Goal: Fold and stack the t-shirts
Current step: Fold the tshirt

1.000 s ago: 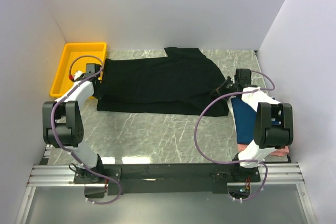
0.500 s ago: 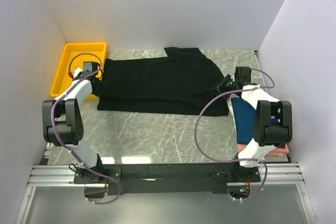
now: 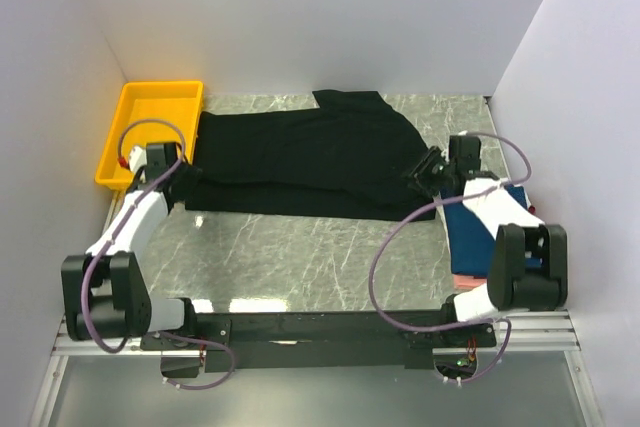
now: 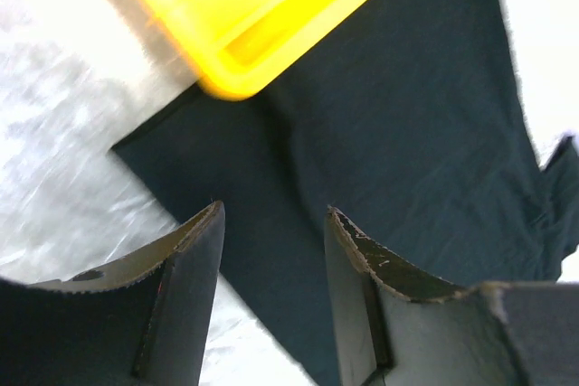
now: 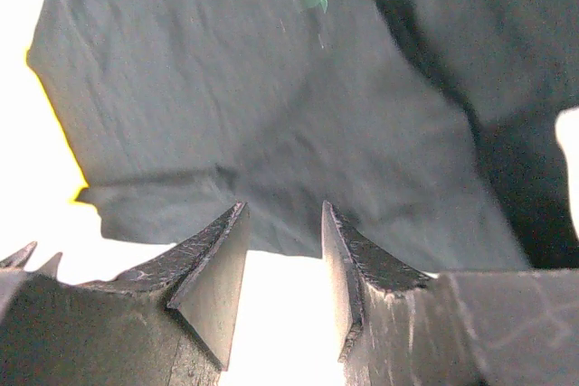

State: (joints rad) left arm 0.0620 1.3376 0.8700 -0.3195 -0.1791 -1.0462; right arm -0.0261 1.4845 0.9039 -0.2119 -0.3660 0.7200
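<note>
**Across the far half of the table, a tee lies flat with no grip on it**

At the back of the grey marbled table [image 3: 300, 257], the large plain black short-sleeved t-shirt [image 3: 300, 157] is spread lengthwise and looks partly folded. The left gripper [image 4: 273, 210] hangs over its left end and the right gripper [image 5: 284, 207] over its right end. Each wrist view shows the fingers parted with nothing between them, and cloth lies below the gap. Stationing one arm at each end probably sets up a paired pinch for the next fold.

The yellow plastic tray [image 3: 150, 117] sits just beside the left hem, so its corner crowds that approach. The folded navy blue t-shirt [image 3: 480, 232] lies on a pink one [image 3: 470, 277] just beside the right end, beneath the right arm, and a low sweep could disturb the pile.
</note>
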